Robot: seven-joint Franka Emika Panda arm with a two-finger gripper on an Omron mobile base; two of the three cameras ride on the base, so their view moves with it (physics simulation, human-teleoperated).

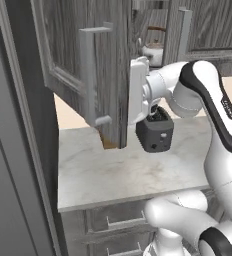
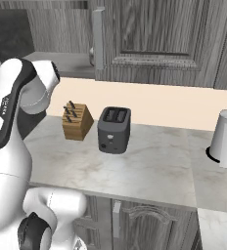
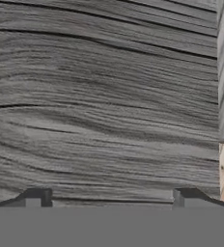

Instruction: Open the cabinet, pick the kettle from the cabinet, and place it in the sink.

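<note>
The cabinet has its left door swung open towards me, its long silver handle on the outer face. Inside, the silver-white kettle with its arched brown handle stands on the shelf, partly hidden by the door edge and my hand. My gripper is at the door's inner face, just in front of the kettle's shelf. In the hand view the gripper is open, its fingertips wide apart with only dark wood grain close ahead. The sink is out of view.
A dark grey toaster and a wooden knife block stand on the marble counter below the cabinet. A paper towel holder is at the right. Drawers sit under the counter. A closed cabinet door is to the right.
</note>
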